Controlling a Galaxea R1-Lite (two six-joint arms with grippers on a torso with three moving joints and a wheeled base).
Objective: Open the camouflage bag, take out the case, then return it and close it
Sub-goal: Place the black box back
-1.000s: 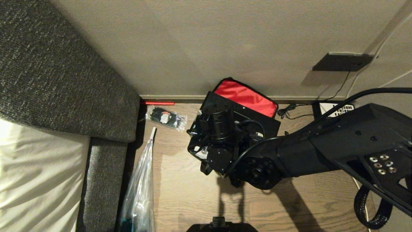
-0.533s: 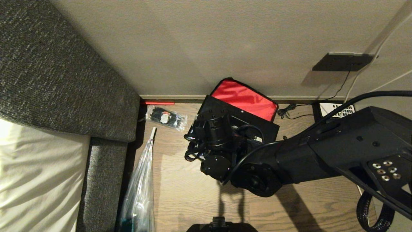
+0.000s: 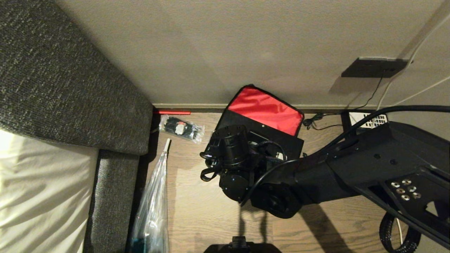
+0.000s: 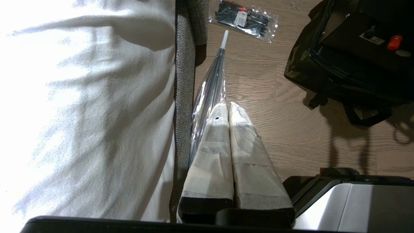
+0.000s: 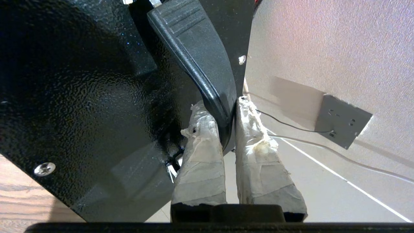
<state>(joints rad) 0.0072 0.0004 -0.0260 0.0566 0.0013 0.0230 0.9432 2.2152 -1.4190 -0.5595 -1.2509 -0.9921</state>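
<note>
The camouflage bag (image 4: 296,60) sits on the wooden floor against the wall, its red-lined lid (image 3: 267,107) folded back. The black case (image 3: 253,128) rises tilted out of the bag's opening, and its red button (image 4: 394,40) shows in the left wrist view. My right gripper (image 5: 226,106) is shut on the case's long black handle (image 5: 207,71), with the case body (image 5: 81,97) close beside the fingers. In the head view the right wrist (image 3: 230,149) hides those fingertips. My left gripper (image 4: 228,105) hangs shut and empty beside the bed, well left of the bag.
A clear packet of black ties (image 3: 181,128) lies left of the bag. A plastic-wrapped umbrella (image 3: 153,200) lies along the grey bed frame (image 3: 112,182). A wall socket (image 3: 374,66), cables and a phone with a white keypad (image 3: 369,119) are at the right.
My right arm has drawn back toward me and a little left with the case in its grip. The case has shifted off the lid, so more red lining shows.
</note>
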